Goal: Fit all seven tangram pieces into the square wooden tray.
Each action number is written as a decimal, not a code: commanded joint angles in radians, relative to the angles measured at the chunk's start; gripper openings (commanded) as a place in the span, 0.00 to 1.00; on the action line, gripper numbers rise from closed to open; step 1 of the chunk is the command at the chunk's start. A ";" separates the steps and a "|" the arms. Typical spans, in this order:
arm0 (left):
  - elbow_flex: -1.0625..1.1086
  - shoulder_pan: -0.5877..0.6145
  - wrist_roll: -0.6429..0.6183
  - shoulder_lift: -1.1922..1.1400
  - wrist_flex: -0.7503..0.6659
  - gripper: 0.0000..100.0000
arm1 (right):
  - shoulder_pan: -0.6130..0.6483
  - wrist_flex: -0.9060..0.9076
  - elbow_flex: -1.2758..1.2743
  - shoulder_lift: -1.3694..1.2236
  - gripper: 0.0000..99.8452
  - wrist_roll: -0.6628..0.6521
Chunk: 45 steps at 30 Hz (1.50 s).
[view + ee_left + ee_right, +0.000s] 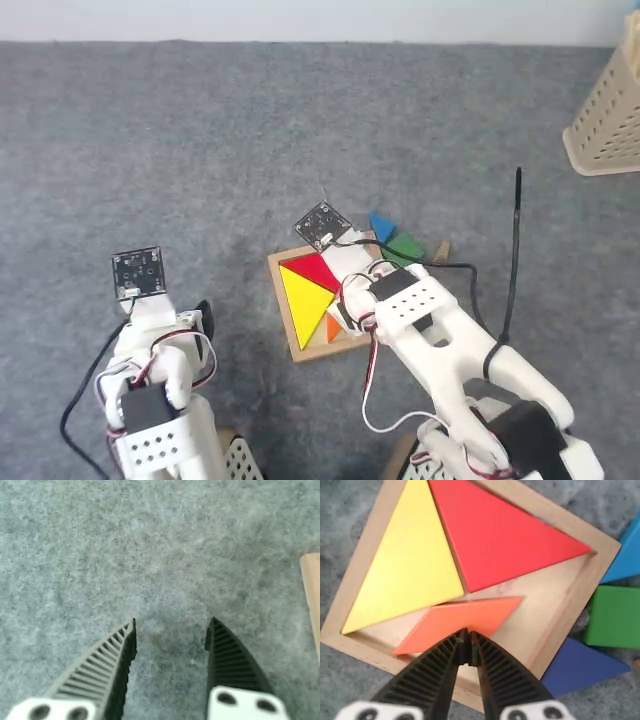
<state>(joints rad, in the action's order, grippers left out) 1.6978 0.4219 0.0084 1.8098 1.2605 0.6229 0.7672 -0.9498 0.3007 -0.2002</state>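
Square wooden tray (560,520) is set near the middle of the grey surface. Seated in it are the yellow triangle (405,565) and red triangle (495,535), edge to edge. The orange parallelogram (455,622) is laid just below their meeting point. The right gripper (469,647) is at the parallelogram's edge, claw pressed together.

Progress is judged under half: three pieces in.

A green piece (615,615), dark blue triangle (582,665) and lighter blue piece (625,555) are left just outside one tray edge. The rest cannot be made out.

The left gripper (170,630), claw apart, is held over bare surface beside the tray. A slatted basket (610,110) is noted at the far right corner, well apart.

Our tray layout
We see two triangles (405,565) and a parallelogram (455,622) in the tray (547,615), three pieces (615,615) just outside.
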 commanded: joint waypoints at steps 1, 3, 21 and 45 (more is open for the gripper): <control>-0.013 -0.003 0.005 0.015 0.005 0.22 | 0.010 -0.004 -0.002 0.070 0.01 -0.012; -0.013 -0.003 0.005 0.015 0.005 0.22 | 0.008 -0.004 -0.002 0.105 0.01 -0.008; -0.013 -0.003 0.005 0.015 0.005 0.22 | 0.012 -0.237 -0.199 0.147 0.01 -0.014; -0.013 -0.003 0.005 0.015 0.005 0.22 | 0.217 -0.166 -0.354 0.443 0.01 -0.015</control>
<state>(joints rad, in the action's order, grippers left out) 1.6978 0.4204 0.0084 1.8098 1.2605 0.7687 0.6199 -1.2919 0.6613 -0.2018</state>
